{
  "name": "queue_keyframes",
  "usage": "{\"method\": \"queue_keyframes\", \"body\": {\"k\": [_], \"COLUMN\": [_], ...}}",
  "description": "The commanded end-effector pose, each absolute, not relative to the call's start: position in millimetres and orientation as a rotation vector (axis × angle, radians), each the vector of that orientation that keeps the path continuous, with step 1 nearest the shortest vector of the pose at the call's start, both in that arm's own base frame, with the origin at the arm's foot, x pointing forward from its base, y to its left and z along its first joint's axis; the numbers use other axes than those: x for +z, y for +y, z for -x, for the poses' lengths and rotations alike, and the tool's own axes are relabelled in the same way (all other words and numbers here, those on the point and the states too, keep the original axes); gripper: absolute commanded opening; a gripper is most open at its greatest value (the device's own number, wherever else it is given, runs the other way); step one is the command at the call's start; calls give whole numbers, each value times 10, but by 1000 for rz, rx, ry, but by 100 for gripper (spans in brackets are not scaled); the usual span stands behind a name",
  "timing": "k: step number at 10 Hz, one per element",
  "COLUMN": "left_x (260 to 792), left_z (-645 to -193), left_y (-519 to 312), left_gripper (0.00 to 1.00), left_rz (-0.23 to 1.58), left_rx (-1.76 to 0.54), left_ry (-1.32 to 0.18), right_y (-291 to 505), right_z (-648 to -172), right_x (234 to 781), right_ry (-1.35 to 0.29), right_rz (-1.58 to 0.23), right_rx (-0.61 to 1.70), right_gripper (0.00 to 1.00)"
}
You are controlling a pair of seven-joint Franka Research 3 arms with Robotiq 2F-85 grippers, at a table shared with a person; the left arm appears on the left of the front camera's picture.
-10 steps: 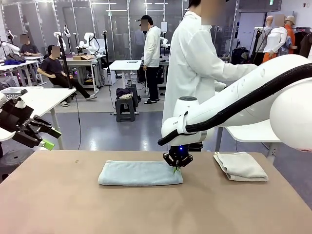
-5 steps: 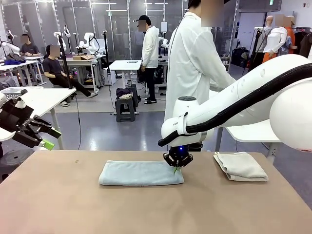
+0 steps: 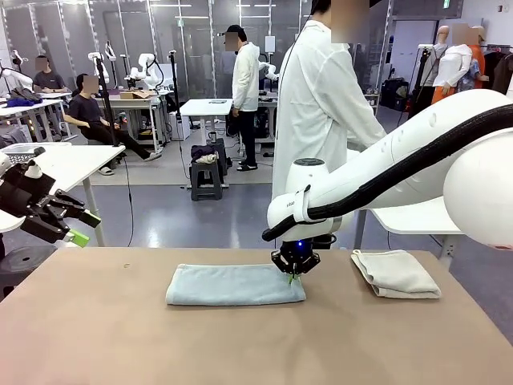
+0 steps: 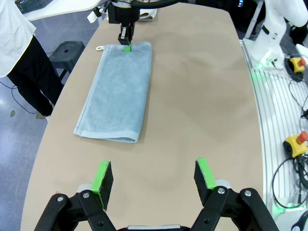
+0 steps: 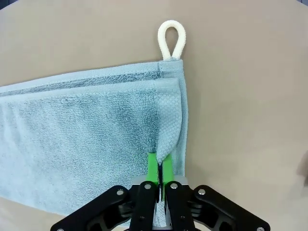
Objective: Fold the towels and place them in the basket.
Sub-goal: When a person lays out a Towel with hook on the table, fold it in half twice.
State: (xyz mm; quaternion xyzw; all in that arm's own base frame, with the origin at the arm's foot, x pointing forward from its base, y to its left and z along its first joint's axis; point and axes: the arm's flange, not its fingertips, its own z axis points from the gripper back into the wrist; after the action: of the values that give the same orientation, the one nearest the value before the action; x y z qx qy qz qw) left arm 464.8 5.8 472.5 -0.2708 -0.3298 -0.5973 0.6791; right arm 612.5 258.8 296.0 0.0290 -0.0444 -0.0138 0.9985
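In the front view, two towels lie on the surface (image 3: 96, 337). One pale blue towel (image 3: 236, 285), folded into a long strip, lies mid-surface toward the far edge. One beige towel (image 3: 395, 273), also folded, sits near the far right corner, well apart from the blue one. The right jaws are pinching the blue towel's right end. The left jaws hang spread above the far left corner, holding nothing.

In the left wrist view, the left jaws are spread over bare surface. Beyond them the blue towel stretches along the person's edge. A sliver of one dark lattice basket (image 4: 33, 4) sits on a white side table; its contents cannot be told.

In the right wrist view, the right jaws are pressed together on the towel's hem. One white loop (image 5: 172, 38) lies flat at the towel's corner.
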Motion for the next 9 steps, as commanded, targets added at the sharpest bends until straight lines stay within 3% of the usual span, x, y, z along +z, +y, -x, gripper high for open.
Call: {"method": "queue_keyframes", "body": {"k": [1, 5, 9], "left_x": [4719, 4719, 4719], "left_z": [-4648, -4648, -4648], "left_y": [60, 60, 60], "left_gripper": [86, 86, 86], "left_rz": [606, 606, 606], "left_rx": [-1339, -1339, -1339], "left_ry": [-746, -746, -746], "right_y": [2604, 3181, 4736], "right_z": [-6094, -6033, -6060], "right_x": [2954, 3510, 3782], "right_ry": [-102, -150, -133], "right_rz": [2, 23, 54], "right_rx": [-65, -2, 145], "right_gripper": [0, 0, 0]}}
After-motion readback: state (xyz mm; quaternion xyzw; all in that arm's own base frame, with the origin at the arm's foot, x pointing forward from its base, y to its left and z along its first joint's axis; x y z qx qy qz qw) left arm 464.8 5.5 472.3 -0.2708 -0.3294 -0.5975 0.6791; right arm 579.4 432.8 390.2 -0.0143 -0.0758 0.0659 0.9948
